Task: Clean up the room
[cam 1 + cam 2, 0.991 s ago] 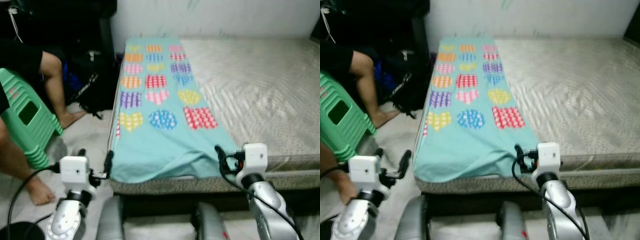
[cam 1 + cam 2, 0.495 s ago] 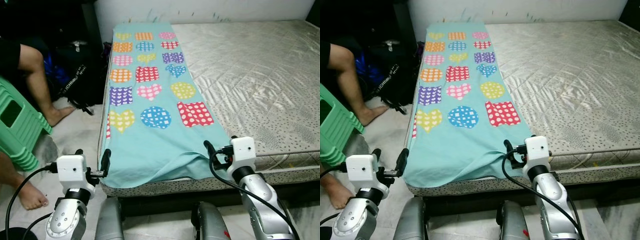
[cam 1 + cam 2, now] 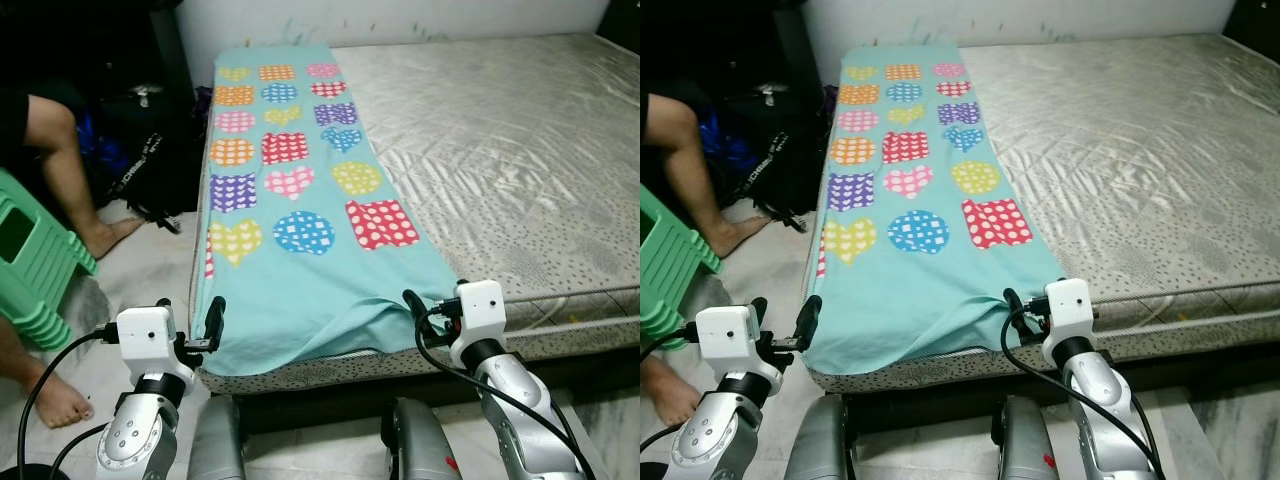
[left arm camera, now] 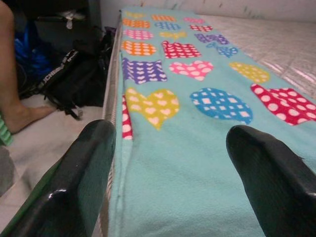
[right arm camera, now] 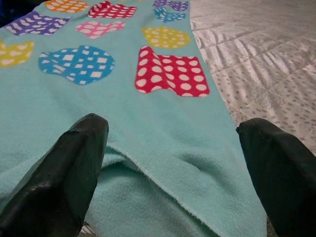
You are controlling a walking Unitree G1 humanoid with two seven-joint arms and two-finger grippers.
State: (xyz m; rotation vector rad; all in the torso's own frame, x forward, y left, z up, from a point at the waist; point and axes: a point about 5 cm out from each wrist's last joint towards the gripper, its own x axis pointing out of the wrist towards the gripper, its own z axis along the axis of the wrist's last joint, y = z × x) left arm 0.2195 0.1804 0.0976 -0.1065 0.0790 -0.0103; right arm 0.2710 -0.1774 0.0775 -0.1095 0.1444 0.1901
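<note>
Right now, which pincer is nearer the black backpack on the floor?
Left. The left pincer sits at the blanket's near left corner, on the backpack's side of the bed. The right pincer is at the blanket's near right corner, farther away.

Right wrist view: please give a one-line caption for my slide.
Open right gripper poised at the near edge of the turquoise blanket with patterned hearts, on the mattress.

The blanket [image 3: 300, 200] lies on the mattress [image 3: 520, 160] — ahead of both grippers, between left gripper [image 3: 190, 325] and right gripper [image 3: 435, 305]. Left of the left gripper — a stool [image 3: 35, 265]; a bag [image 3: 150, 165] beyond.
</note>
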